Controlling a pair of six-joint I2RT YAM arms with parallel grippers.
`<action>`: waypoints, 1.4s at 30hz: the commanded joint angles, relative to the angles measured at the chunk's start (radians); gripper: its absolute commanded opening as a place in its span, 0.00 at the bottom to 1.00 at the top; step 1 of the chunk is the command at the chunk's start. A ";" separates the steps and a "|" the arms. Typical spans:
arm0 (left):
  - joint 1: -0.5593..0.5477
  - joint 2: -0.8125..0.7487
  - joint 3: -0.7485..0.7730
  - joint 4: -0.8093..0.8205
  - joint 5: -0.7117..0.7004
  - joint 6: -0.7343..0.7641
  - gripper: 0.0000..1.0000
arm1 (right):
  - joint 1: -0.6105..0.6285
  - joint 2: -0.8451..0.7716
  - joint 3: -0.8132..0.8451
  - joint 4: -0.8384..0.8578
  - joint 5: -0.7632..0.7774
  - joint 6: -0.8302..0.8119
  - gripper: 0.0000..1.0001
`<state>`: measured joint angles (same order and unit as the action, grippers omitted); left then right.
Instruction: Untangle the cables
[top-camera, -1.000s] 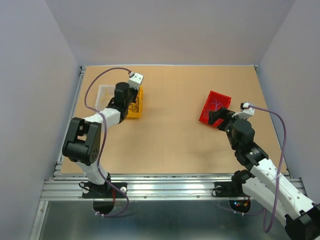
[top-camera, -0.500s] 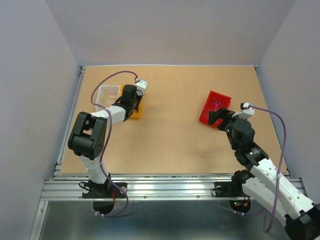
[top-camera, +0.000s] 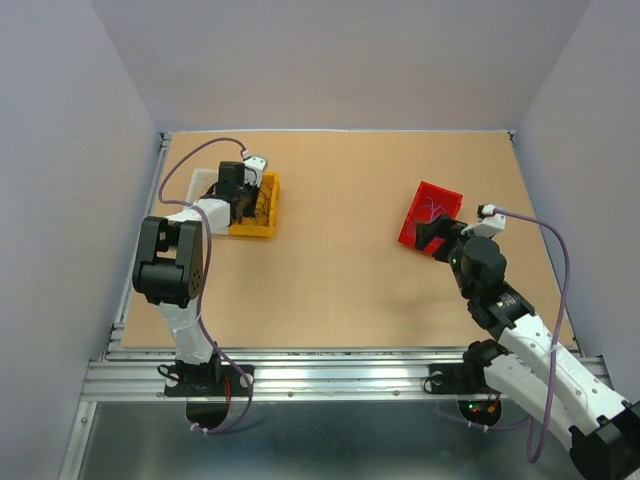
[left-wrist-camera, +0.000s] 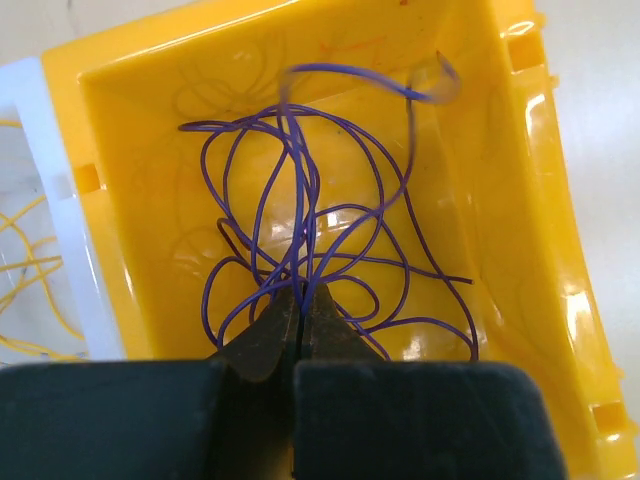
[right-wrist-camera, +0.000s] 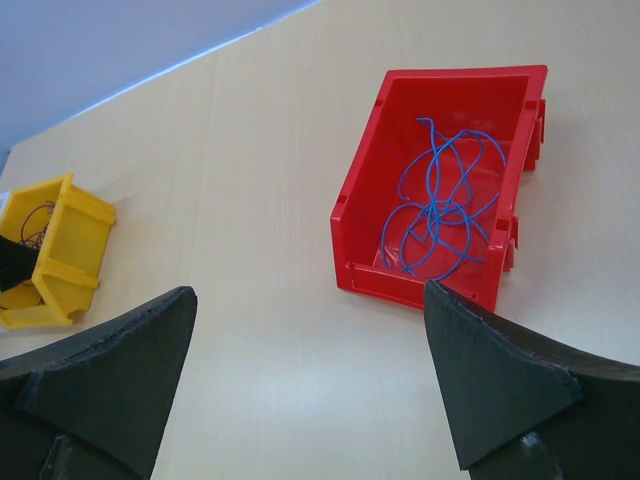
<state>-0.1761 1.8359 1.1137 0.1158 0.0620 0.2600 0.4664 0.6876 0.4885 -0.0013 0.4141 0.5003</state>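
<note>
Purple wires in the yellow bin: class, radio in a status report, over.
Status: left fingers shut, pinching purple wires in yellow bin; right fingers open, short of red bin holding blue wires. Purple loops tangled.

Legible markings: none. We read no text, label, brand, number or sign on the yellow bin (left-wrist-camera: 520, 200), the red bin (right-wrist-camera: 415, 285), the desk (top-camera: 340, 260), or anything else in view.

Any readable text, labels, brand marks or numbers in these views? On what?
None can be read. No print, label, brand or number shows on the yellow bin, the red bin, the white tray, the cables or the table.
</note>
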 joint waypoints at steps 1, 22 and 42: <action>0.017 0.005 0.035 -0.041 0.045 -0.002 0.00 | 0.006 -0.008 -0.013 0.023 0.000 -0.014 1.00; 0.012 -0.114 -0.011 0.019 0.070 -0.002 0.60 | 0.005 0.009 -0.010 0.024 -0.011 -0.008 1.00; 0.050 -1.171 -0.615 0.183 0.075 0.078 0.99 | 0.005 -0.178 -0.117 0.165 -0.207 -0.141 1.00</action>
<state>-0.1371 0.8642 0.6250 0.2195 0.1459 0.3164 0.4664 0.5854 0.4053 0.0872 0.2222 0.3916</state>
